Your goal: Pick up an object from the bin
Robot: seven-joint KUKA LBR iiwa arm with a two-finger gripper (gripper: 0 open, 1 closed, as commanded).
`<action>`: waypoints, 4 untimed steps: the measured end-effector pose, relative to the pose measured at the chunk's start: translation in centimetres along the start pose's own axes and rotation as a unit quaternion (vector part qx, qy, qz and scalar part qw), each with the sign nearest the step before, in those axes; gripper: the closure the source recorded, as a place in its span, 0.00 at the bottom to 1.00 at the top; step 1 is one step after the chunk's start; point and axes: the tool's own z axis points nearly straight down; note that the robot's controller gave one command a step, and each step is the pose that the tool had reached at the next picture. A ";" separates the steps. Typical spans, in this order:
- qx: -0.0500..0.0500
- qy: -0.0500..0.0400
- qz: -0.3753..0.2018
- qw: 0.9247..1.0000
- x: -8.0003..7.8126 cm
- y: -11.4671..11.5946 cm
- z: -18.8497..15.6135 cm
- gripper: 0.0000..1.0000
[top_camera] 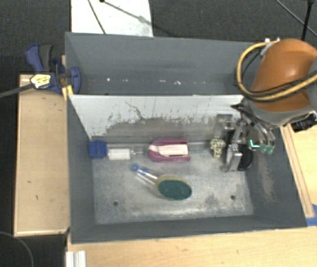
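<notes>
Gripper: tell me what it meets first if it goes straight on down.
Most likely the dark rounded object beneath the gripper. The small speckled cube lies close beside it, seemingly off that line; depth is unclear.

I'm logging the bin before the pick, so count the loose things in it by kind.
White tube with blue cap: 1
Purple and white plastic case: 1
Dark green oval brush with clear handle: 1
Small pale speckled block beside the gripper: 1
Dark rounded object beneath the gripper: 1
Total: 5
</notes>
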 end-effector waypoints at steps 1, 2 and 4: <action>-0.002 0.000 -0.009 1.000 2.0 9.0 6.2 0.00; 0.000 0.001 0.007 1.000 5.3 7.3 13.0 0.00; 0.000 -0.001 0.138 0.990 8.8 4.4 11.6 1.00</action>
